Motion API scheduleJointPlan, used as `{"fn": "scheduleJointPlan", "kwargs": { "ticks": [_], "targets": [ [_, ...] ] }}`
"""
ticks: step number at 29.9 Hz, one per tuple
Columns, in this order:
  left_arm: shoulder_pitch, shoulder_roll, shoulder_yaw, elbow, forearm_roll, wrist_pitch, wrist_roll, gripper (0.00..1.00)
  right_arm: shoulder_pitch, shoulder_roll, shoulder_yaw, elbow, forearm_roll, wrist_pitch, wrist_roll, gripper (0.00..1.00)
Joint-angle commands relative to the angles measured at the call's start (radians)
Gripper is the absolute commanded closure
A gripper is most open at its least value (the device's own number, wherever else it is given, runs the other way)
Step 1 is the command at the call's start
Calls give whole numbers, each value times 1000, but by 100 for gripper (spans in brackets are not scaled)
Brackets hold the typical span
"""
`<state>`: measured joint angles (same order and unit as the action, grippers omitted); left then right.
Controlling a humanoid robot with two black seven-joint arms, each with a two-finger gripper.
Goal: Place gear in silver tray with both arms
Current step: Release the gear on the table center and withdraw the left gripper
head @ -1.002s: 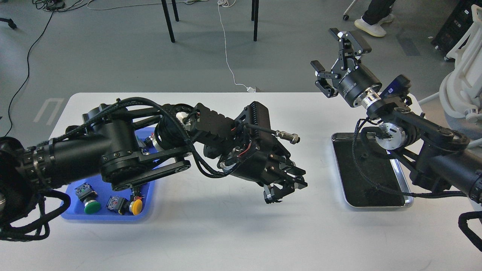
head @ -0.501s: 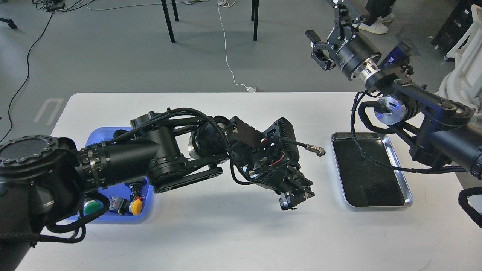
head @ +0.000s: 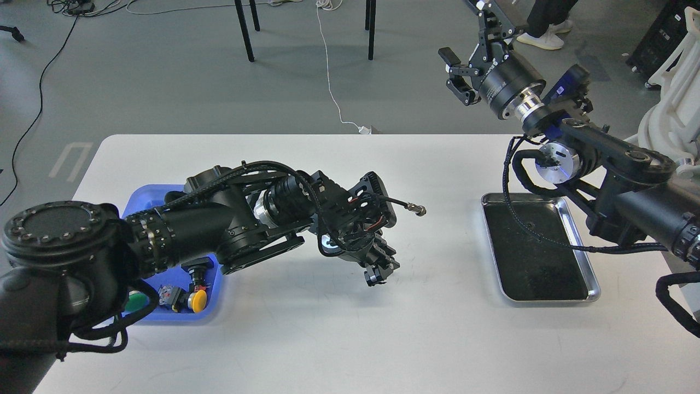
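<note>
Silver tray [head: 581,239] under right arm [head: 618,180], blue tray [head: 213,290] under left arm [head: 219,230]

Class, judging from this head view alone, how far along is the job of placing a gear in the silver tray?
Done: nothing visible; the shiny rectangular silver tray shows only its black liner, no gear. In hand: the left gripper hangs over bare white table; what it holds cannot be told. The right gripper is raised and open. Left: delivering a gear. Push-buttons sit in the blue plastic tray.
</note>
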<state>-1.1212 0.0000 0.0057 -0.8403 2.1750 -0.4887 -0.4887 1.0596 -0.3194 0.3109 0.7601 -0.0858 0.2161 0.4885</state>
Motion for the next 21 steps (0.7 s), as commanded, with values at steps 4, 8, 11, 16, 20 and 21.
{"fn": "scheduleJointPlan", "kwargs": {
  "ticks": [4,8,11,16,20,21],
  "targets": [
    [14,0,20,10,-1,0,0,84,-7,-3,-13,-2,0,-1,0,3],
    [18,0,19,10,-1,0,0,81,-9,-10,-12,-2,0,0,0,3],
    [18,0,17,10,-1,0,0,71,-9,-12,-12,-2,1,0,0,3],
    [8,0,16,6,-3,0,0,35,-9,-20,-10,1,1,0,0,3],
    [-5,0,11,-3,-4,0,0,20,-9,-26,-10,4,1,3,0,3],
    [-9,0,7,-6,-9,0,0,16,-9,-26,-7,5,1,3,0,3]
  ]
}}
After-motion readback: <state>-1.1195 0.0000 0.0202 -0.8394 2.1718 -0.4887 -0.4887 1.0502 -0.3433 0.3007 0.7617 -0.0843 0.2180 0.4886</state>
